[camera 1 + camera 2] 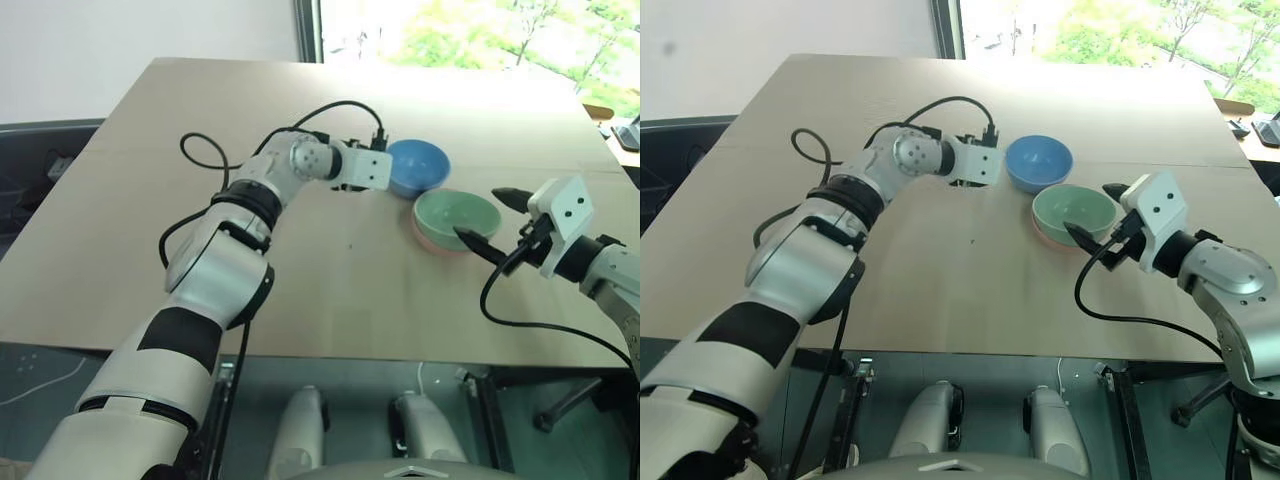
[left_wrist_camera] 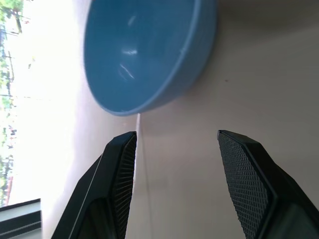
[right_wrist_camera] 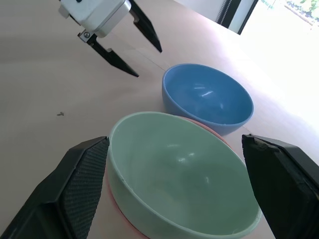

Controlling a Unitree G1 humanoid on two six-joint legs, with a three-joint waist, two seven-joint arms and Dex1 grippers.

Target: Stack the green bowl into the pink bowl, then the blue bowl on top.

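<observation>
The broad, pale wooden tabletop (image 1: 300, 250) carries everything, and the three bowls sit together on its right half. The small round pale mint-green plastic bowl (image 3: 179, 169) is nested inside the small round pale salmon-pink plastic bowl (image 1: 430, 239), whose rim shows as a thin pink crescent under it. Just beside this pair, at about ten o'clock from it in the head views, the small round bright medium-blue plastic bowl (image 1: 418, 165) stands upright on the table by itself, nearly touching the pink rim. The left gripper (image 3: 136, 49) reaches in from nine o'clock of the blue bowl, its two black fingers (image 2: 117, 184) spread well apart and holding nothing, with the blue bowl just ahead of the tips and clear of them. The right gripper (image 1: 485, 222) hangs at about four o'clock of the nested pair, its jaws wide open and empty, bracketing the green bowl in the right wrist view without touching it.
</observation>
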